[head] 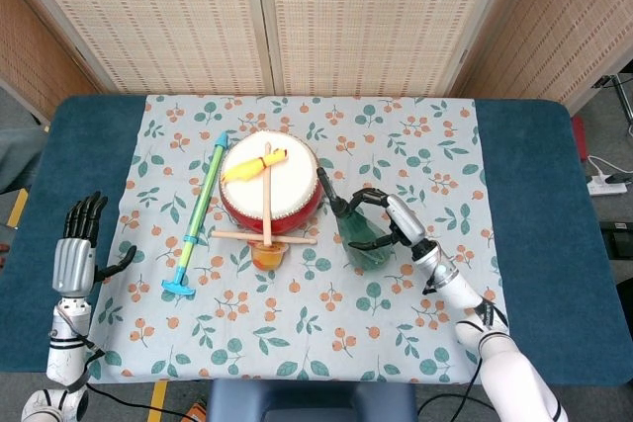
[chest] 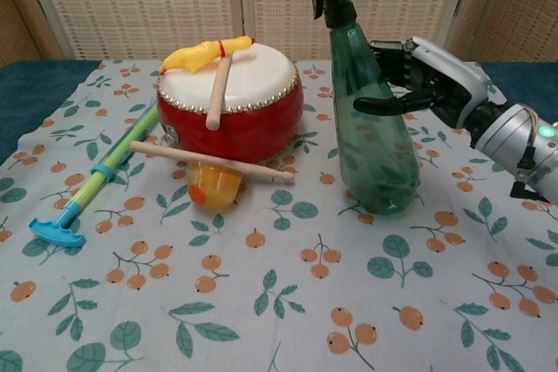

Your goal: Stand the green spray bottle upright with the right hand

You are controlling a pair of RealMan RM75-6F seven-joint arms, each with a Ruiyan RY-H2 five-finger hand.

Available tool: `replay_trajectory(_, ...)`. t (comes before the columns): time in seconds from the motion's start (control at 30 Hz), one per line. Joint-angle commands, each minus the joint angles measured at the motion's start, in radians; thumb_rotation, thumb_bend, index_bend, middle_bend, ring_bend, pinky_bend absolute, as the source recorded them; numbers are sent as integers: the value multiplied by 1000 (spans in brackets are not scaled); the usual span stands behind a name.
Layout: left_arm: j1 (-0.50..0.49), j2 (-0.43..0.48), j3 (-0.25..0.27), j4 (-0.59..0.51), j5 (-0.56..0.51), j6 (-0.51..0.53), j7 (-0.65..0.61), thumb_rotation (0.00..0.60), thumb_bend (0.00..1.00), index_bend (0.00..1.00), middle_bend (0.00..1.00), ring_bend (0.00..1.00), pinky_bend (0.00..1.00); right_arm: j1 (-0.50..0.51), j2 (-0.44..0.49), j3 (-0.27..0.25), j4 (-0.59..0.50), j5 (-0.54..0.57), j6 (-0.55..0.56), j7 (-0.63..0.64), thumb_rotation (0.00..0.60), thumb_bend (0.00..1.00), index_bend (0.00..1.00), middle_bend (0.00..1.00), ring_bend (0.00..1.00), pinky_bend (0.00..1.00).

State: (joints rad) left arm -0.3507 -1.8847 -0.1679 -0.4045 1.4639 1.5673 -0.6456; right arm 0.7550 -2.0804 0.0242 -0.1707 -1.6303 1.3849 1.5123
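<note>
The green spray bottle (chest: pixel 373 141) stands upright on the floral cloth with its base on the fabric and its black nozzle at the top, leaning slightly left. It sits just right of the red drum, and the head view shows the same spray bottle (head: pixel 363 236). My right hand (chest: pixel 429 84) grips the bottle at mid height, with the thumb across the front and the fingers wrapped behind; it is also visible from above as my right hand (head: pixel 393 216). My left hand (head: pixel 77 254) stays off the cloth at the far left, fingers straight and apart, holding nothing.
A red drum (chest: pixel 231 98) carries a yellow rubber chicken (chest: pixel 202 54) and a drumstick. A second drumstick (chest: pixel 214 163) lies over an orange cup (chest: pixel 214 187) in front of it. A blue-green tube toy (chest: pixel 91 180) lies at the left.
</note>
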Motion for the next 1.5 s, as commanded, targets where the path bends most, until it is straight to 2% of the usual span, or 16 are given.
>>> replay_trajectory(0.03, 0, -4, 1, 8, -2, 1, -7, 600, 222, 0, 0, 0, 8, -2, 0, -3, 1, 0, 1, -1, 600, 27, 821, 654, 378, 256)
replay_trajectory(0.47, -2, -11, 6, 26, -6, 6, -26, 600, 222, 0, 0, 0, 10, -37, 41, -27, -16, -5, 42, -44, 600, 0, 793, 654, 377, 260)
replay_trajectory(0.73, 0, -11, 9, 25, -6, 20, -36, 600, 223, 0, 0, 0, 10, -52, 37, -38, -17, -7, 49, -47, 600, 0, 736, 654, 354, 259)
replay_trajectory(0.97, 0, -10, 11, 25, -7, 19, -39, 600, 223, 0, 0, 0, 10, -67, 52, -48, -20, -12, 72, -45, 600, 0, 648, 649, 296, 259)
replay_trajectory(1.17, -1, -10, 15, 24, -6, 14, -41, 600, 222, 0, 0, 0, 10, -85, 74, -65, -28, -23, 77, -47, 600, 0, 514, 563, 211, 258)
replay_trajectory(1.5, 0, -11, 20, 20, -4, 13, -44, 600, 222, 0, 0, 0, 11, -110, 91, -79, -34, -30, 81, -46, 600, 0, 452, 527, 173, 237)
